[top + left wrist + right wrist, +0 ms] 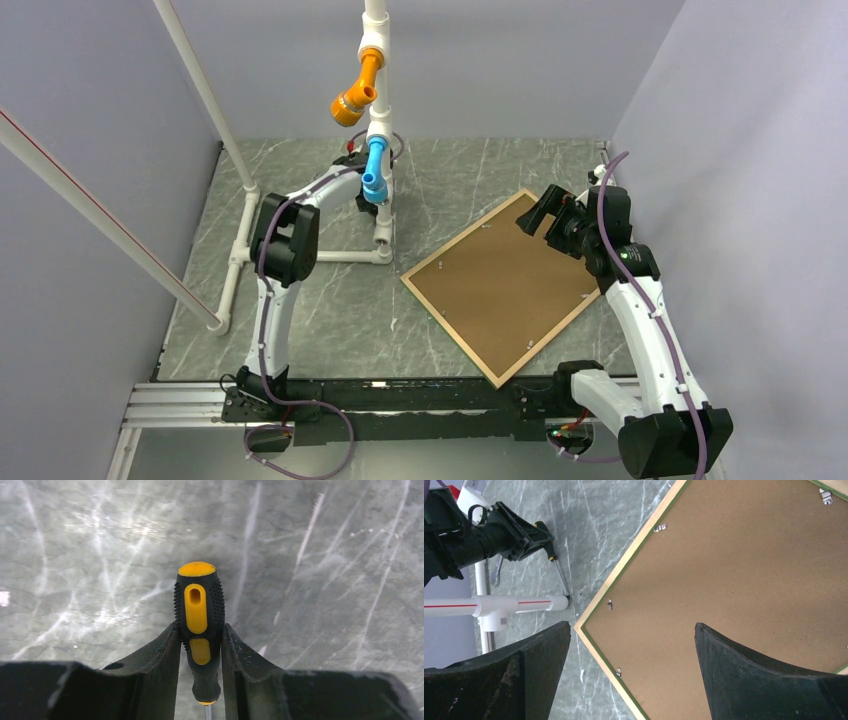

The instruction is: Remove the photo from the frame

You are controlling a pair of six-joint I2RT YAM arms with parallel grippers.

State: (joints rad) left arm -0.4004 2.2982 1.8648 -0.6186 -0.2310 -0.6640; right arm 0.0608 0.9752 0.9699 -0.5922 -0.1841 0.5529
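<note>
Far left of the bench, by the white pipe stand: left gripper set narrow around a screwdriver, fingers against both sides of its black-and-yellow handle. Frame lay right of that, well apart from the left gripper, face down and cornerwise on the bench, brown backing up, small clips along its edge. Right gripper hung over the frame's far corner, jaws wide, holding nothing.

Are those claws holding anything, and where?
The left gripper clamps the screwdriver by its handle, around the middle. The right gripper holds nothing.
</note>
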